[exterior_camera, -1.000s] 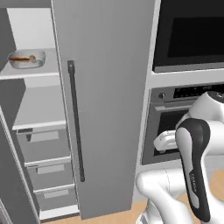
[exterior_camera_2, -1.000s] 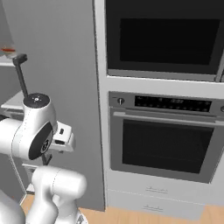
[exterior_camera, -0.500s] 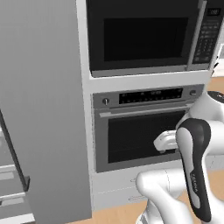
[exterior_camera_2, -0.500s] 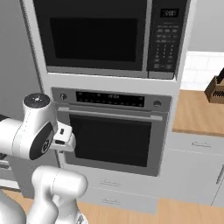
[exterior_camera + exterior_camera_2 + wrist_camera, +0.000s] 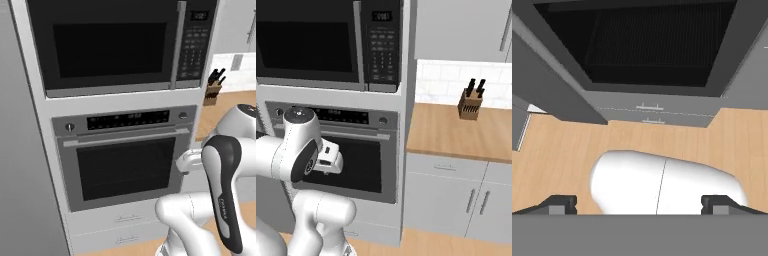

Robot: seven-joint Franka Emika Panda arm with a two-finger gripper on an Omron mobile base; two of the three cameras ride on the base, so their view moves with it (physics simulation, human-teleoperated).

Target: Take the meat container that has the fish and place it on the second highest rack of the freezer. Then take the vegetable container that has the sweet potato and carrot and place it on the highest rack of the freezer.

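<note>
My gripper [image 5: 640, 205] is open, its two dark fingertips [image 5: 559, 204] far apart with nothing between them. It points down at the wooden floor [image 5: 557, 150] in front of the wall oven. The white hand [image 5: 187, 161] hangs at oven-door height, also seen from the other side as the hand [image 5: 328, 157]. The meat container, the fish, the vegetable container, the sweet potato, the carrot and the freezer racks are out of view. A plain grey panel [image 5: 20, 150] fills the left edge beside the oven.
A black microwave [image 5: 110, 47] sits above the wall oven [image 5: 125, 165], with two pale drawers [image 5: 120, 225] below. To the right runs a wooden counter [image 5: 456, 132] carrying a knife block [image 5: 471, 102], over grey cabinet doors [image 5: 456, 200].
The whole picture has slid left as the base moved right: the open freezer with its shelves left the views, and the counter and knife block came in. The gripper stays open.
</note>
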